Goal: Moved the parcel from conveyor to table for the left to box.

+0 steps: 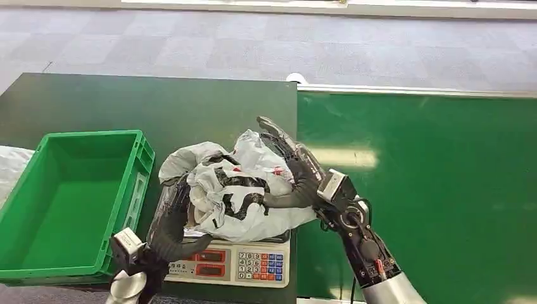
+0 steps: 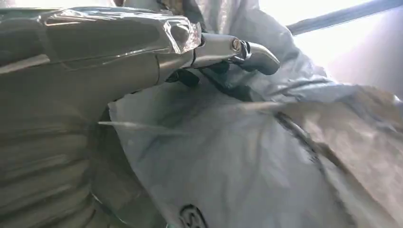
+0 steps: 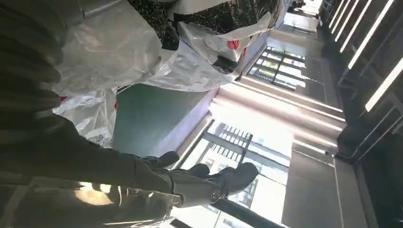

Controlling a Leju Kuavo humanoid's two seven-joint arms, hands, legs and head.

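Both hands cradle the parcel [image 1: 234, 190]: left hand [image 1: 171, 221] curled against its left side, right hand [image 1: 294, 174] pressed on the right side; it rests on the scale [image 1: 234, 259] on the table [image 1: 126, 101]; conveyor transfer looks done, boxing into the green crate [image 1: 69, 202] remains.

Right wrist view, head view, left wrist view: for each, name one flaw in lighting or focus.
Right wrist view: windows beyond the right hand are blown out white. Head view: evenly lit, with a pale glare patch on the conveyor. Left wrist view: the parcel is soft and blurred close up, with an overexposed corner behind the left hand.
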